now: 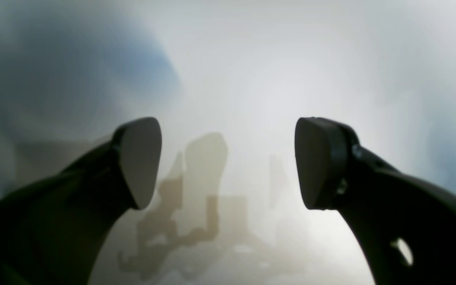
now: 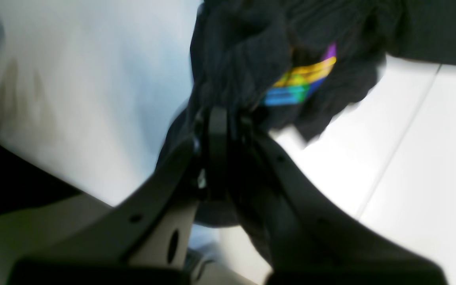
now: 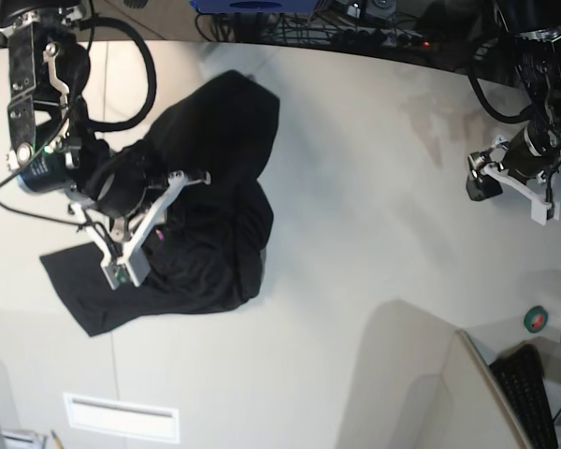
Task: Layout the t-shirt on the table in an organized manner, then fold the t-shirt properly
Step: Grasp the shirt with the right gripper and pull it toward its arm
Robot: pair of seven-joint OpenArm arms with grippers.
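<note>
T-shirt [image 2: 251, 47] print: rainbow bands, wordless

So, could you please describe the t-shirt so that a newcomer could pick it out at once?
Start from the wide off-white table and look to the side where the right gripper works. The crumpled black heap there is the t-shirt, pinched in that gripper's jaws. Only it is soft cloth, with a rainbow print showing.

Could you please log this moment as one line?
right hand: shut on t-shirt | left hand: open, empty | t-shirt: crumpled on table
</note>
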